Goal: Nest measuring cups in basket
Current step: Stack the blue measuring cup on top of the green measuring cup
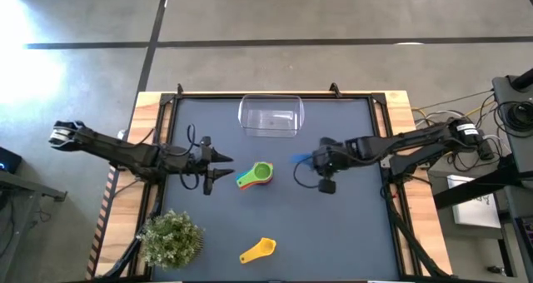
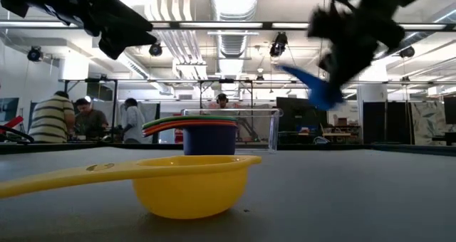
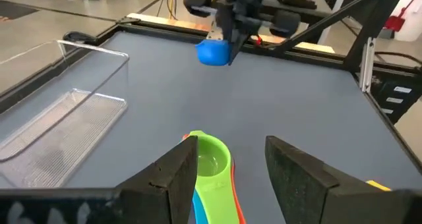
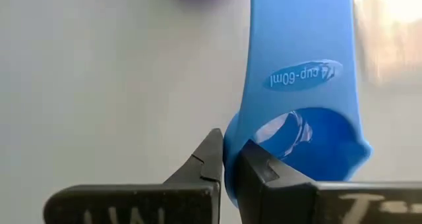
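A stack of nested measuring cups (image 1: 256,176), green on top, sits on its bowl bottom mid-table; it also shows in the low view (image 2: 201,132) and the left wrist view (image 3: 211,163). My left gripper (image 1: 229,165) (image 3: 231,178) is open and level, just left of the stack, touching nothing. My right gripper (image 1: 314,161) (image 4: 229,159) is shut on a blue cup (image 1: 301,158) (image 2: 317,87) (image 3: 213,53), held above the table to the stack's right. A yellow cup (image 1: 258,250) (image 2: 187,188) lies near the near edge. The clear basket (image 1: 271,116) (image 3: 59,112) stands at the far edge. My right gripper pinches the blue cup's bowl wall at the rim (image 4: 232,140), opposite the handle, with one finger inside the bowl and one outside. The handle (image 4: 303,53) points away from the fingers. The cup is lifted clear of the table (image 2: 317,87).
A small green potted plant (image 1: 171,237) stands at the near left corner. Raised rails edge the table (image 1: 391,191). Bare grey mat lies between the stack and the basket (image 1: 275,146). People stand in the room beyond the table (image 2: 53,117).
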Tool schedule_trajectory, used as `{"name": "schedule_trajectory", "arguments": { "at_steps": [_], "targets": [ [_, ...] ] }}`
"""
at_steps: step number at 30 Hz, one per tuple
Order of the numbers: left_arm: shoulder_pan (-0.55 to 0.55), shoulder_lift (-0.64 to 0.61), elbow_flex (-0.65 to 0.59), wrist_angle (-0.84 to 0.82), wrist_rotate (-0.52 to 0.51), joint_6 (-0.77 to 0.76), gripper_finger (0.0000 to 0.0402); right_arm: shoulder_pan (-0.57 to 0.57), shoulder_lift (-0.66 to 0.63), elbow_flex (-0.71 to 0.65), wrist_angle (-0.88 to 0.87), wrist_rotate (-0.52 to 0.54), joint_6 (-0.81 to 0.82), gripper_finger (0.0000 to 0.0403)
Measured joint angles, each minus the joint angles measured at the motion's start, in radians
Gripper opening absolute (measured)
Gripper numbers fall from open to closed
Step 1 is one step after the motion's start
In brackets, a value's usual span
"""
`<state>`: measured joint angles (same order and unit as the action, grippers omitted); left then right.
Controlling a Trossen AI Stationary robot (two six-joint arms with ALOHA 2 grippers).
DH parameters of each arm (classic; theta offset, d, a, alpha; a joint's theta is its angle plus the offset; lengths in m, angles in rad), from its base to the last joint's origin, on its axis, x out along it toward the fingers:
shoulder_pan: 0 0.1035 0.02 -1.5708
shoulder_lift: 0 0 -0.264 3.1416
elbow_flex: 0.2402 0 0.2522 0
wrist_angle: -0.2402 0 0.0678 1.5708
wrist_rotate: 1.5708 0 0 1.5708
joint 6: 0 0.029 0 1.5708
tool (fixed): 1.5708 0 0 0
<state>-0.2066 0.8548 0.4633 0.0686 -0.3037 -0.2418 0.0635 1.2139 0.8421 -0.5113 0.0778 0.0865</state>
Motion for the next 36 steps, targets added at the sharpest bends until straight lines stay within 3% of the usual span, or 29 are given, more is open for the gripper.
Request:
{"name": "schedule_trajectory", "arguments": {
  "at_steps": [6, 10, 13, 16, 24, 29, 36],
  "targets": [
    [0.000, -0.101, -0.004, -0.051, -0.001, -0.003, 0.0160, 0.002, 0.060, 0.101, 0.276, -0.056, -0.198, 0.0009],
    [0.000, -0.148, -0.033, -0.065, -0.001, -0.003, 0.0160, 0.002, 0.153, 0.186, 0.350, -0.063, -0.284, 0.0009],
    [0.000, -0.180, -0.059, -0.062, -0.001, -0.003, 0.0160, 0.001, 0.248, 0.264, 0.384, -0.151, -0.336, 0.0009],
    [0.000, -0.211, -0.074, -0.074, -0.001, -0.005, 0.0160, 0.002, 0.353, 0.359, 0.357, -0.202, -0.374, 0.0009],
    [-0.002, -0.269, -0.074, -0.103, -0.001, -0.012, 0.0160, -0.004, 0.578, 0.578, 0.084, -0.200, -0.439, 0.0009],
    [-0.002, -0.262, -0.074, -0.105, -0.001, -0.012, 0.0160, -0.011, 0.649, 0.655, 0.008, -0.181, -0.469, 0.0009],
    [-0.002, -0.240, -0.074, -0.109, -0.001, -0.014, 0.0160, -0.032, 0.654, 0.672, -0.011, -0.180, -0.480, 0.0009]
  ]
}}
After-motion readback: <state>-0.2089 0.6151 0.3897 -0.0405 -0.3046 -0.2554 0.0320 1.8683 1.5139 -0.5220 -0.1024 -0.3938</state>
